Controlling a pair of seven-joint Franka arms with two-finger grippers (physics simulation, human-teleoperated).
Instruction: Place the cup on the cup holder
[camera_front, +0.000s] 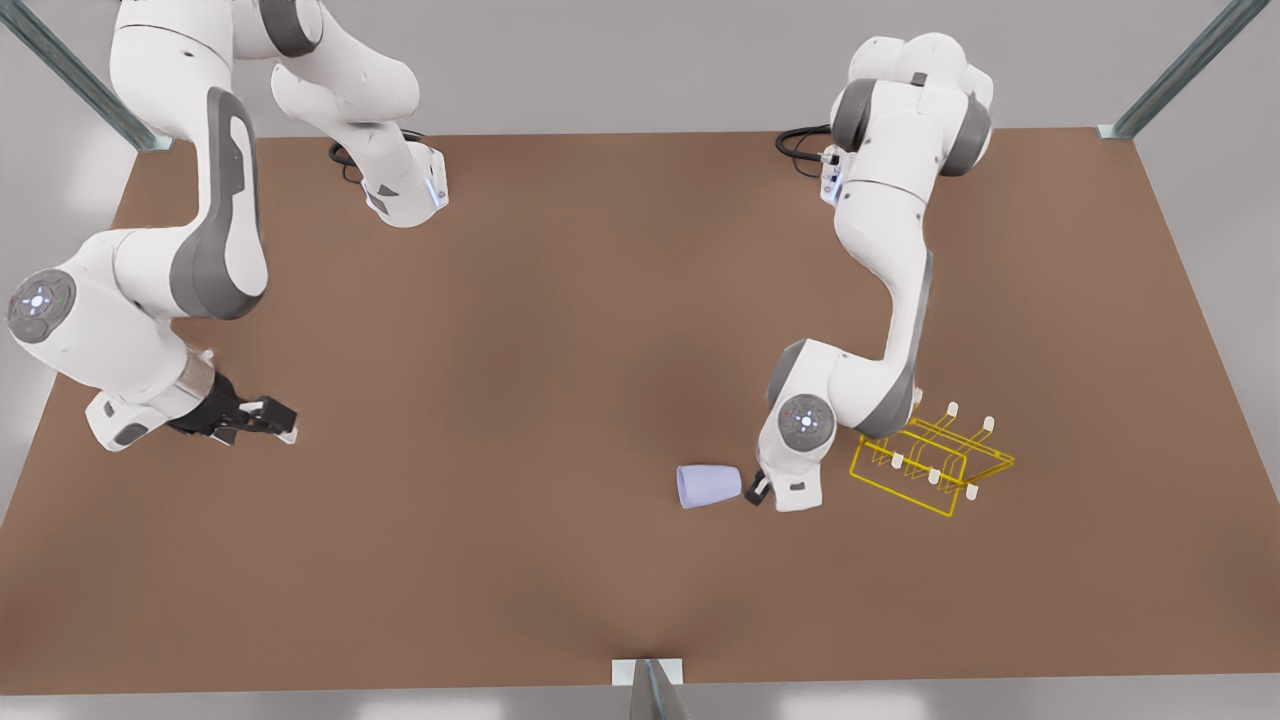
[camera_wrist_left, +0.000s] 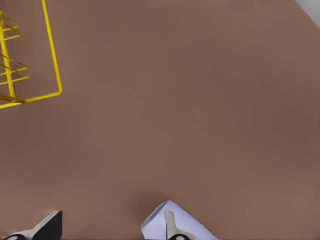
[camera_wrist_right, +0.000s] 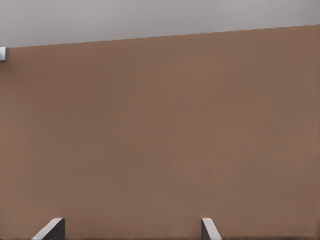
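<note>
Our left gripper (camera_front: 752, 490) has its fingers apart at the cup (camera_front: 709, 486), which lies on its side on the table (camera_front: 560, 330), at nine o'clock from the cup holder (camera_front: 930, 460). We should close gently around one wall before lifting. Our right gripper (camera_front: 275, 418) waits with fingers apart.

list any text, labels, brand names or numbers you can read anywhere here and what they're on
None: no readable text anywhere.
The cup, lying on its side on the table, is plain lavender-blue.
The cup holder is bare yellow wire with white caps.
The arms carry only round lit button pads, no lettering.
The left gripper at the cup and the waiting right gripper bear no markings.
</note>
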